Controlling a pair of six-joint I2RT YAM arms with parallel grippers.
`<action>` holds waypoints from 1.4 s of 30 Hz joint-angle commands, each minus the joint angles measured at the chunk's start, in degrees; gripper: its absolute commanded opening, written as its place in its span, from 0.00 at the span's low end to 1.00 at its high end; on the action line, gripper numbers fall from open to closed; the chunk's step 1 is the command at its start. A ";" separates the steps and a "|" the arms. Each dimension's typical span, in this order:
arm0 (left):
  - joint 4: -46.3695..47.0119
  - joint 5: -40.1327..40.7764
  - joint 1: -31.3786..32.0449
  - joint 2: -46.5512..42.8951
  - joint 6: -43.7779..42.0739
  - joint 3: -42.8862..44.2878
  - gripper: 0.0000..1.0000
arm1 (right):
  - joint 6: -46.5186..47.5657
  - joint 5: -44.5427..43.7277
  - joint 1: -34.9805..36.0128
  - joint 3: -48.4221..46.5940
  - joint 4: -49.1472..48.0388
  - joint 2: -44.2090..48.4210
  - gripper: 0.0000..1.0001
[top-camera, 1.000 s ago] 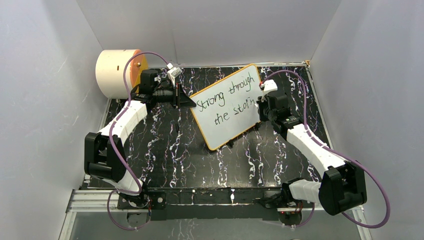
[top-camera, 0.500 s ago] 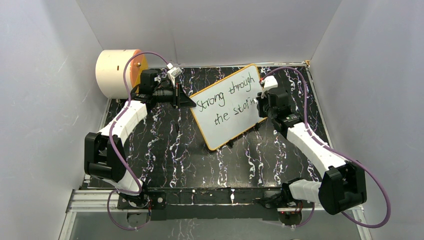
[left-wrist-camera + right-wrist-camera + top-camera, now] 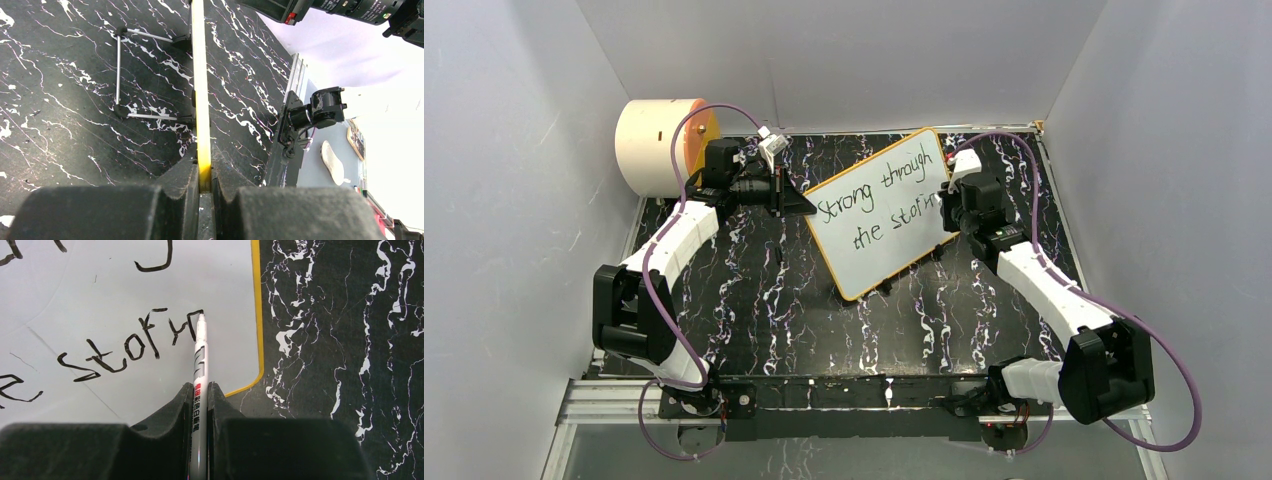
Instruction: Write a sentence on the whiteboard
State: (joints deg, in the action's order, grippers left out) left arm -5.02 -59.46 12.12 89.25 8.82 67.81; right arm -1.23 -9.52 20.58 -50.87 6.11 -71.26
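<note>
Look, the right gripper (image 3: 200, 392) pinches a slim white marker pen (image 3: 200, 352), tip on the last letter of the yellow-framed whiteboard (image 3: 902, 250) tilted up mid-way across the black marbled table (image 3: 774, 300), while the left gripper (image 3: 202, 175) clamps its edge: light, steady pressure wanted.

- Whiteboard (image 3: 125, 280), right wrist view: cut off by the top and left edges. The upper line of writing shows only as stroke ends.
- Pen (image 3: 200, 340), right wrist view: its lower barrel shows between the closed fingers (image 3: 170, 415) of the right gripper (image 3: 200, 387) and runs off the bottom edge. The print on the barrel is too small to read.
- Top view: the right gripper hides the pen and the end of the second written line.
- Left wrist view: the whiteboard appears edge-on as a yellow strip. Its face is unseen and its near end is buried in the left gripper (image 3: 204, 177).
- Pale objects (image 3: 332, 160) beyond the table (image 3: 75, 75): washed out, not identifiable.
</note>
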 commanded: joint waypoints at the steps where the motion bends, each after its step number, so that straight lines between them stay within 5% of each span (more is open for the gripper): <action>1: -1.35 -1.73 -0.12 -2.60 -1.26 -0.15 0.00 | 0.54 -1.25 -0.77 -1.62 -3.43 -0.01 0.00; 42: -1.38 -1.58 -0.08 -2.59 -1.08 -0.05 0.00 | -1.67 -1.16 -0.81 1.38 1.22 3.94 0.00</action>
State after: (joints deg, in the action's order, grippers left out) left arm -5.02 -59.53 12.12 89.25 8.71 67.81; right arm -2.37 -9.96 19.88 -48.86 7.97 -70.19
